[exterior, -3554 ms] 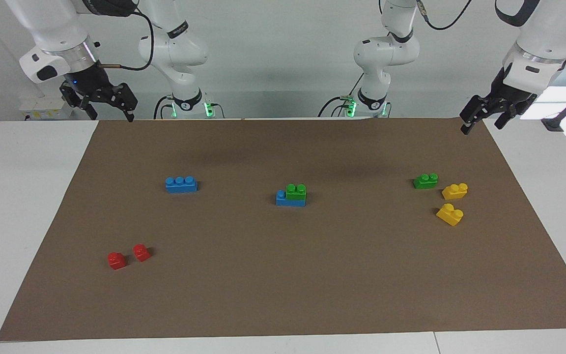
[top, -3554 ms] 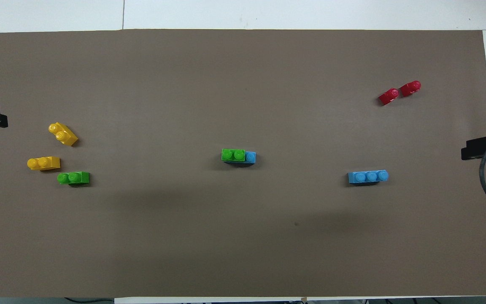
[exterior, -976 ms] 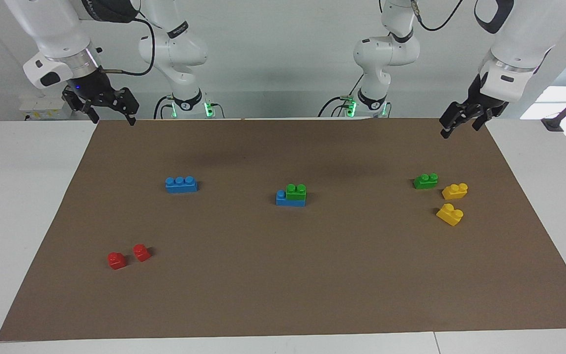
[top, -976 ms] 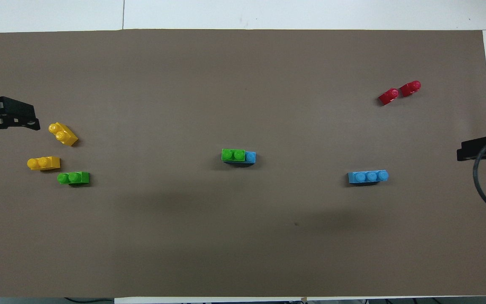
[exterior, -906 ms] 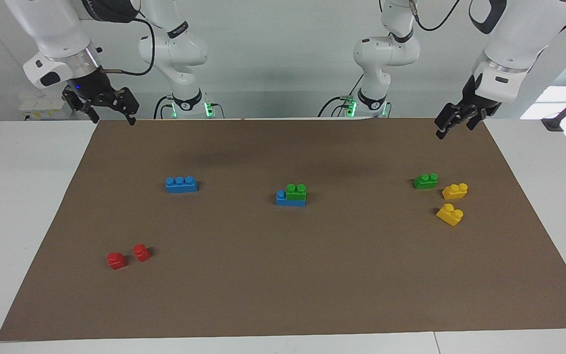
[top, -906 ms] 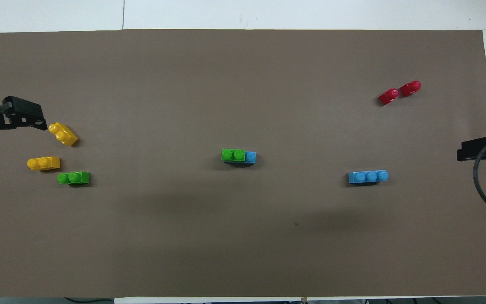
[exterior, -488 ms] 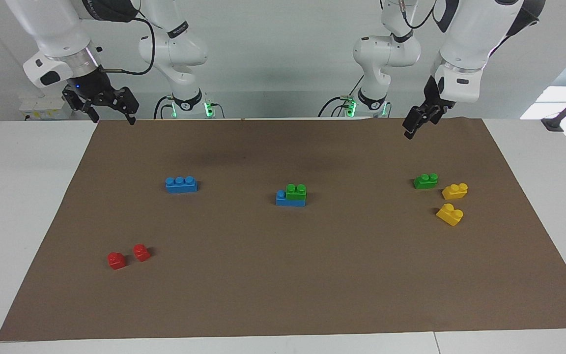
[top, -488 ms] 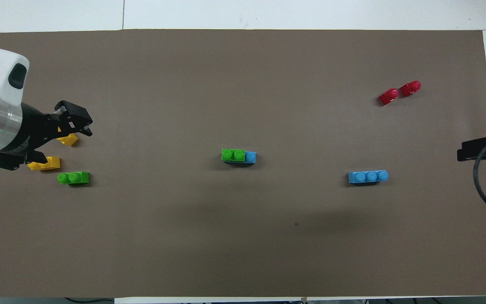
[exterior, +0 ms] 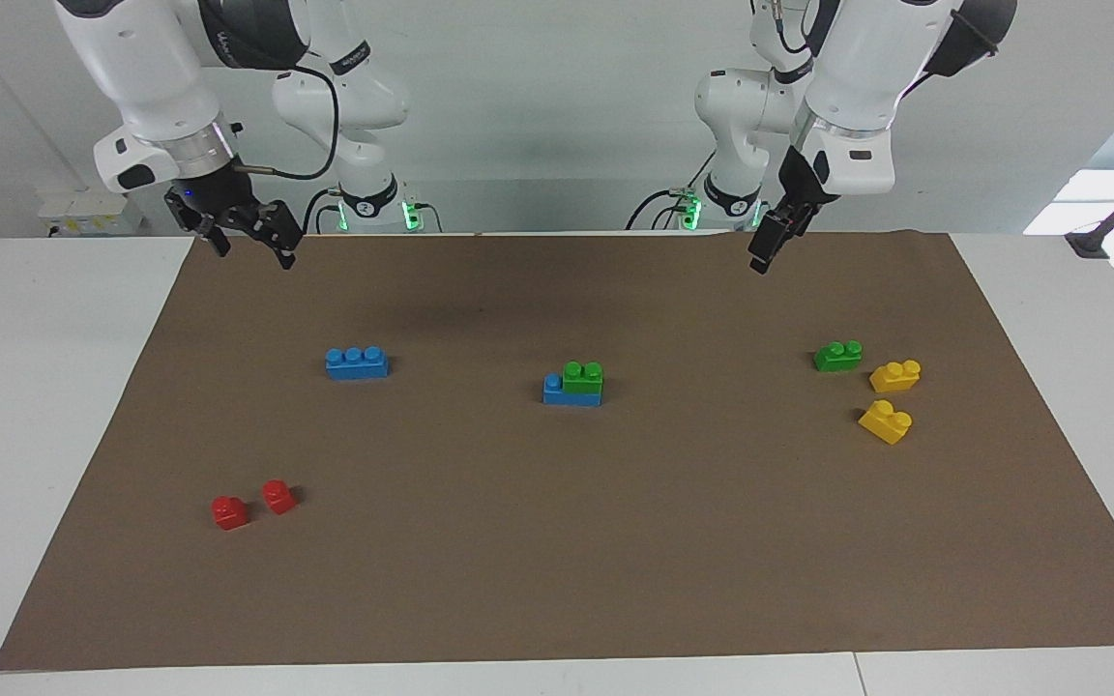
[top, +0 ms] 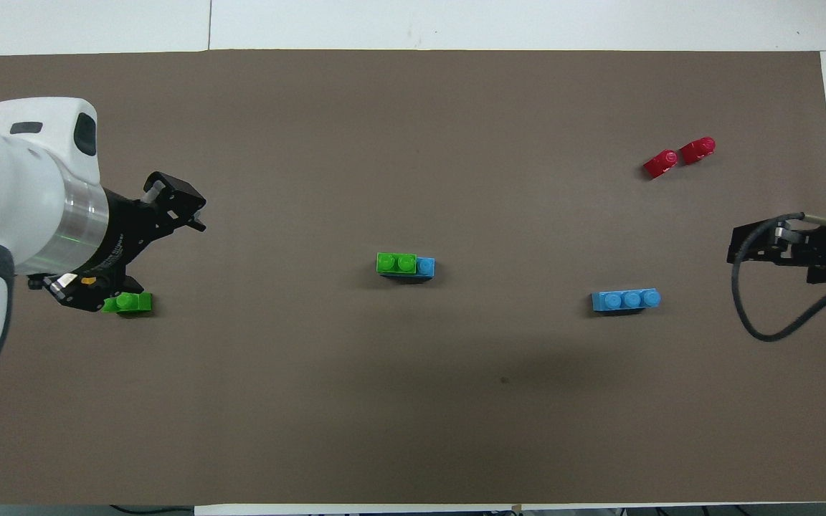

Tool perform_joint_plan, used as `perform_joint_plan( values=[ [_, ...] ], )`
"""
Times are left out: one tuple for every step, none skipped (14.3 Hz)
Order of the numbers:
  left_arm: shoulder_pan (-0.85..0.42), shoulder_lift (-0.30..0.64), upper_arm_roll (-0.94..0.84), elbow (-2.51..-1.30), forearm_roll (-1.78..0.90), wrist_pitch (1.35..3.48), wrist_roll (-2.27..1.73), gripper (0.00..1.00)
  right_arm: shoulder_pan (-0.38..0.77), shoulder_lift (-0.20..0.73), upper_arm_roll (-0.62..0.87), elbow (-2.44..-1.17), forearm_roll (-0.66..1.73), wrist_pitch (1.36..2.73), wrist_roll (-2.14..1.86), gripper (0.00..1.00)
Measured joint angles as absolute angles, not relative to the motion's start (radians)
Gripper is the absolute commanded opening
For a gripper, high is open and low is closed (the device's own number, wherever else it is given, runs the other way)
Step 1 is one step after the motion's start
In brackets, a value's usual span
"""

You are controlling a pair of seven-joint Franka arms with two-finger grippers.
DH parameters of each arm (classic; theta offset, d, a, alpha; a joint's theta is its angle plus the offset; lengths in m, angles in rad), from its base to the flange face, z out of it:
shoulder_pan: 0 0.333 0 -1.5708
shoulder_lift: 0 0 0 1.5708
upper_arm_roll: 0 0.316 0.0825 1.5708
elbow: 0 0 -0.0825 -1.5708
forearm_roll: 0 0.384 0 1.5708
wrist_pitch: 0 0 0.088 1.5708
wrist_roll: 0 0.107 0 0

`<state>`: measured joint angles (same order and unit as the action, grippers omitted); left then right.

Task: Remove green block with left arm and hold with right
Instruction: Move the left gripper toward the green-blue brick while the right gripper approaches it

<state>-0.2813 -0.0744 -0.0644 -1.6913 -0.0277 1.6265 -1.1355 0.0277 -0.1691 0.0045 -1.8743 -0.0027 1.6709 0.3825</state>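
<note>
Green block (exterior: 583,376) sits on a blue brick (exterior: 571,391) mid-mat. Left gripper (exterior: 768,246) and right gripper (exterior: 249,237) hang high, both open and empty

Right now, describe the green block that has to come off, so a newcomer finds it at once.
Start at the brown mat and go to its middle. There a blue brick lies flat, and the green block is stacked on it, leaving one blue stud bare. The other green brick lies directly on the mat beside two yellow bricks, toward the left arm's end.

Robotics lab, two white arms (exterior: 161,68) bolted behind brown-matted table (exterior: 615,561), bare wall
</note>
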Motion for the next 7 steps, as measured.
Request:
perform_joint_plan(
  values=[
    [-0.295,-0.081,-0.065,-1.713,-0.028,1.658,-1.206,1.0,0.054,-0.168,0.006,-1.888,0.014,1.675,0.473,0.97],
    [-0.308,-0.087,-0.065,-1.731,-0.032,1.688,-1.276,1.0,0.075,-0.168,0.008,-1.904,0.042,1.687,0.562,0.97],
    [-0.316,-0.091,-0.066,-1.743,-0.043,1.714,-1.343,1.0,0.09,-0.167,0.009,-1.923,0.077,1.708,0.633,0.97],
    [-0.322,-0.095,-0.066,-1.75,-0.056,1.736,-1.405,1.0,0.103,-0.165,0.009,-1.942,0.102,1.731,0.682,0.97],
    [-0.326,-0.097,-0.066,-1.755,-0.068,1.753,-1.467,1.0,0.114,-0.163,0.009,-1.96,0.113,1.755,0.716,0.97],
    [-0.333,-0.099,-0.065,-1.761,-0.073,1.77,-1.522,1.0,0.123,-0.162,0.01,-1.973,0.116,1.773,0.739,0.97],
    [-0.345,-0.101,-0.065,-1.77,-0.076,1.789,-1.576,1.0,0.134,-0.16,0.009,-1.982,0.118,1.784,0.76,0.97]
  ],
)
